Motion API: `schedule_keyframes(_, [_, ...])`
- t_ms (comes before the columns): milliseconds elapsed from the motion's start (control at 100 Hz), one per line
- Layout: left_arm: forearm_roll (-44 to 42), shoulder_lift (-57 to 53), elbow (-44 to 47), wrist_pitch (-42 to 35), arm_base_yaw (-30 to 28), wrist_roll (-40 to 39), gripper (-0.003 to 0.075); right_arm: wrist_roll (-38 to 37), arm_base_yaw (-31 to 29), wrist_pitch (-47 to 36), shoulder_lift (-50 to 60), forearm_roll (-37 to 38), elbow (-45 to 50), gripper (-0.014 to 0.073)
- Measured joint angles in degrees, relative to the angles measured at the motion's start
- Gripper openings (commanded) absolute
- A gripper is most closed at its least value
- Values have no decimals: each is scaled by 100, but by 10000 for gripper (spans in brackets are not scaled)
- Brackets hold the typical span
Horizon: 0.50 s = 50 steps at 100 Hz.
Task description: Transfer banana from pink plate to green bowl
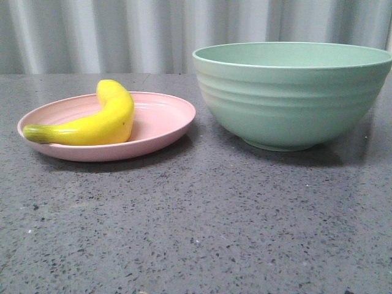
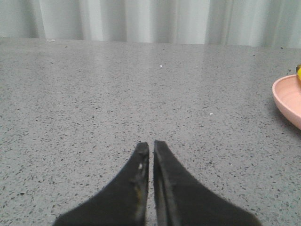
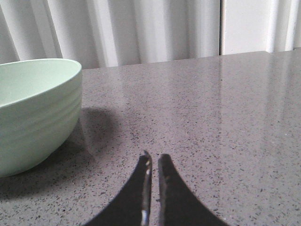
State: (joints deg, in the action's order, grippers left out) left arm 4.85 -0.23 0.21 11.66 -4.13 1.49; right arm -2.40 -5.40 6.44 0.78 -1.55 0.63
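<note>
A glossy yellow banana [image 1: 101, 122] with a greenish stem end lies on the pale-pink plate [image 1: 165, 119] at the left of the front view. The big mint-green ridged bowl [image 1: 291, 92] stands just right of the plate. Neither gripper shows in the front view. My left gripper [image 2: 151, 145] is shut and empty, low over bare tabletop; the plate's rim [image 2: 287, 101] and a sliver of banana [image 2: 298, 71] show at that view's edge. My right gripper [image 3: 154, 157] is shut and empty over the table, with the bowl [image 3: 35, 113] beside it.
The grey speckled tabletop [image 1: 196, 226] stretches in front of the plate and bowl. A pale corrugated wall [image 1: 122, 30] stands behind the table's far edge.
</note>
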Motion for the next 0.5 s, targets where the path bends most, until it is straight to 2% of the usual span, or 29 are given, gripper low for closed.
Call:
schedule_keyframes(320, [0,0,0,-35,0,0,-20,0,0,12,0,15,0,-41])
schedule_keyframes(500, [0,0,0,-340,0,0,-20,0,0,36,0,216,0,-41])
